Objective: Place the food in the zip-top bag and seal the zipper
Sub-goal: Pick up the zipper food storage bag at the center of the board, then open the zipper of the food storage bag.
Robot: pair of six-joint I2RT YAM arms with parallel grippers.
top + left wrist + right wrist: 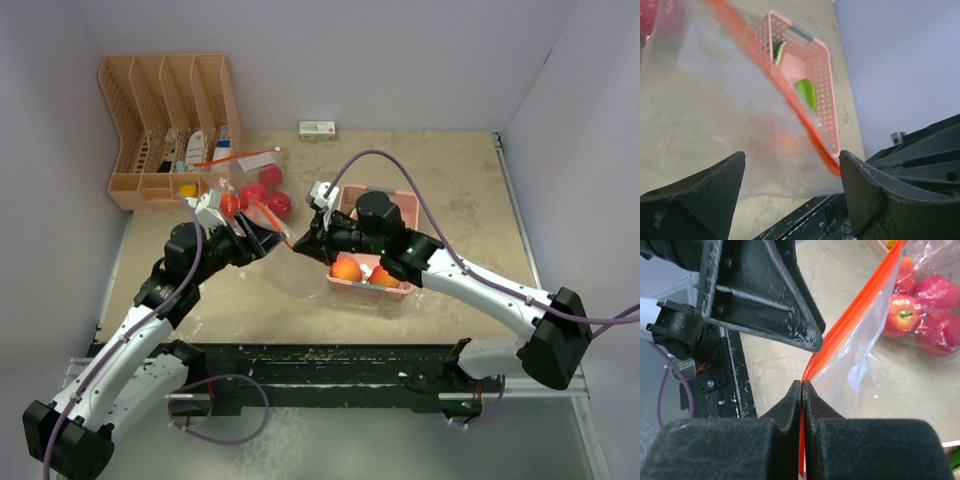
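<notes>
The clear zip-top bag (pixel 262 195) with an orange zipper lies at centre left, holding several red apples (pixel 902 315). My right gripper (pixel 802 384) is shut on the orange zipper strip (pixel 855 315) of a second, empty bag; in the top view it (pixel 298 243) sits left of the pink basket (pixel 395 290). My left gripper (pixel 792 156) is open, with the empty bag and its zipper (pixel 790 102) hanging between the jaws, the strip close to the right finger; in the top view it (pixel 268 240) faces the right gripper. Two orange peaches (pixel 347 268) lie in the basket, with a green piece (pixel 806 92) and a watermelon slice (pixel 777 50).
An orange slotted organiser rack (pixel 170 120) with small items stands at the back left. A small white box (pixel 317 129) lies by the back wall. A black rail (pixel 330 360) runs along the table's near edge. Walls close in left and right.
</notes>
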